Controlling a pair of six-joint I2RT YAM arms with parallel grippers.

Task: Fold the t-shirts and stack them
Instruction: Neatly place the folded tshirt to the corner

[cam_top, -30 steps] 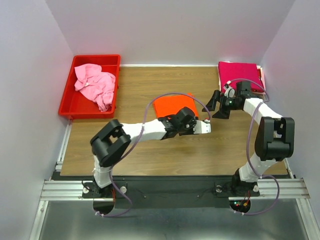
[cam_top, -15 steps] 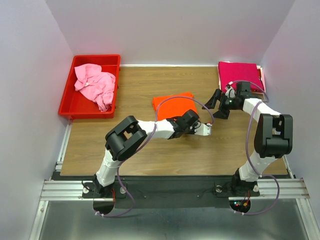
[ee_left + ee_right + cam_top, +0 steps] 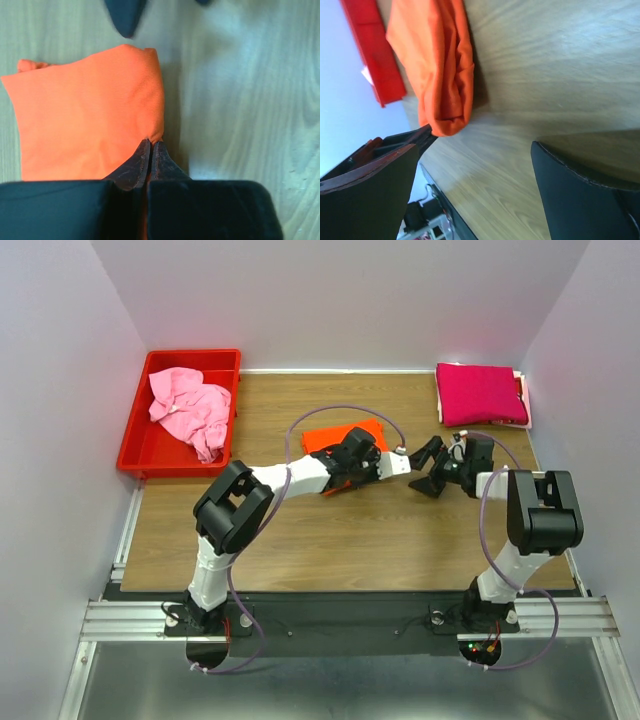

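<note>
My left gripper (image 3: pixel 150 150) is pinched tight on the near edge of the orange t-shirt (image 3: pixel 90 110) at mid-table. My right gripper (image 3: pixel 482 142) gapes wide and empty, one finger just beside that cloth. Farther back, the magenta t-shirt (image 3: pixel 480 393) lies folded at right.

Bright, even light from overhead in the top view, with only faint, soft shadows on the counter (image 3: pixel 330 540). Pale sheen across the wood grain in both wrist views. Narrow dark shadow along the right edge of the orange t-shirt (image 3: pixel 85 115), weave sharp there. Close, dark, soft-focused right gripper (image 3: pixel 483 139).
</note>
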